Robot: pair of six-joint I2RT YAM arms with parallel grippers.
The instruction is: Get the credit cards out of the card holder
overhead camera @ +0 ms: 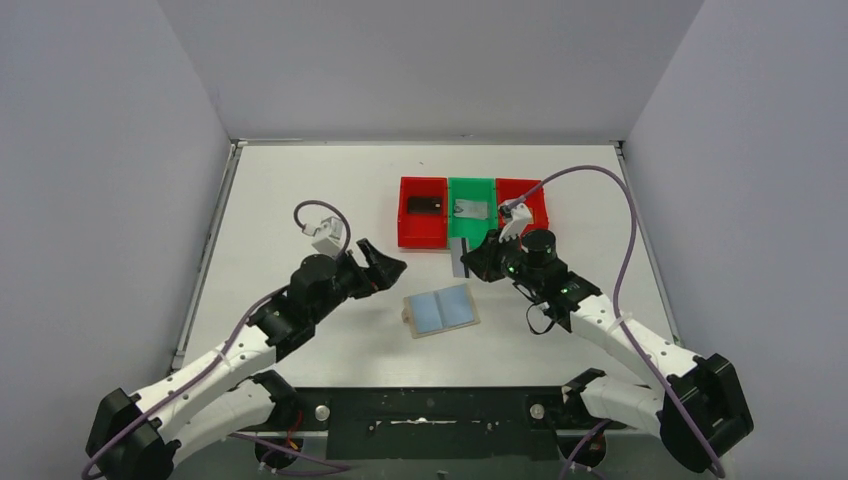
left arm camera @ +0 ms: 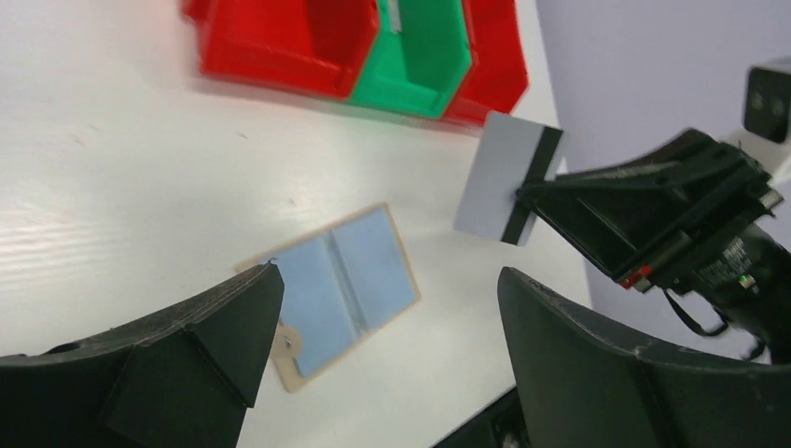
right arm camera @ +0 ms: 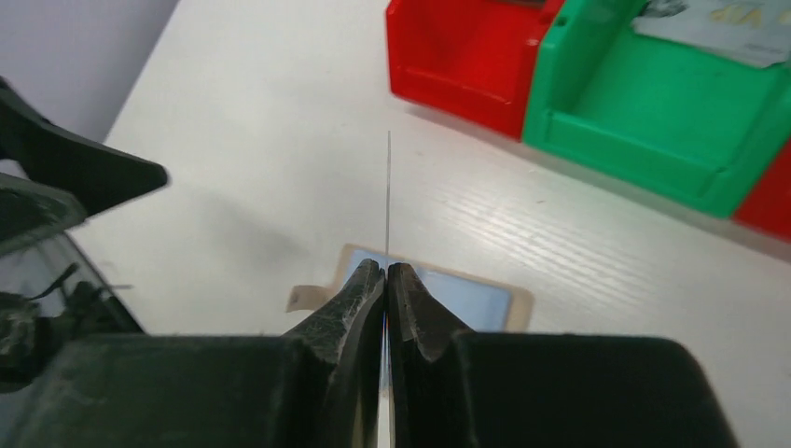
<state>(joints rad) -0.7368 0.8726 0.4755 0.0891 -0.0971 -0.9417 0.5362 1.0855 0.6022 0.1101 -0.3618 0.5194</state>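
White tabletop (overhead camera: 300, 190) closed in by pale grey walls (overhead camera: 100, 150), seen from overhead. Near the middle of the frame the card holder (overhead camera: 441, 311) lies flat and open, with its pale blue lining facing up and a tan edge around it.

Above it, in the upper centre, three bins stand touching in a row: a red bin (overhead camera: 423, 238), a green bin (overhead camera: 478, 228) and a second red bin (overhead camera: 540, 200). A black card (overhead camera: 424, 204) lies in the left-hand red bin. A pale card (overhead camera: 468, 208) lies in the green one.

My right gripper (overhead camera: 470, 262), just right of centre, has its jaws pressed together on a silver-grey card (left arm camera: 508, 177) with a black stripe. I hold it on edge, clear of the holder, between the holder and the bins.

My left gripper (overhead camera: 385, 262), left of centre, has its jaws wide apart with nothing between them. It is near the holder but not touching it.
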